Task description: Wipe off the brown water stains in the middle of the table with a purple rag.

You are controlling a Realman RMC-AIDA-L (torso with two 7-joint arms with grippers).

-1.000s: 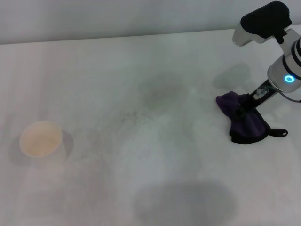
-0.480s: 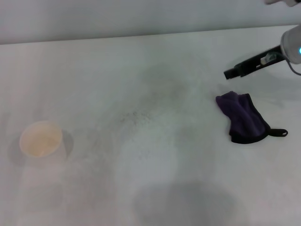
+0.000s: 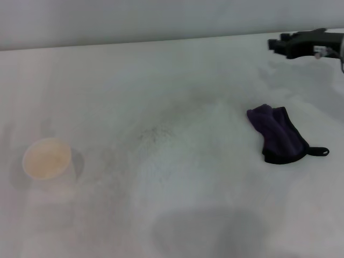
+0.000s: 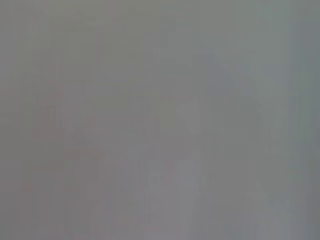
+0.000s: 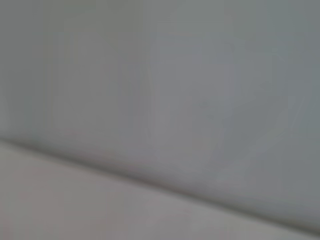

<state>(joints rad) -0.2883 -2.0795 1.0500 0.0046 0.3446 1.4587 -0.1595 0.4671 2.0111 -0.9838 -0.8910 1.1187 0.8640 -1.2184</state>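
Note:
The purple rag [image 3: 279, 135] lies crumpled on the white table [image 3: 177, 215] at the right, its black loop pointing right. Nothing holds it. My right gripper [image 3: 275, 44] hangs in the air at the far right, well behind and above the rag, pointing left and holding nothing. No pale tan wet patch shows anywhere on the table. The middle holds only a scatter of dark grey specks [image 3: 153, 133]. The left arm is out of the head view. Both wrist views show only plain grey surfaces.
A white cup [image 3: 47, 158] with a tan inside stands at the left. The table's far edge [image 3: 161, 40] meets a grey wall at the back.
My right gripper has left the rag and risen, swinging back and to the right. The rag stays where it was left.

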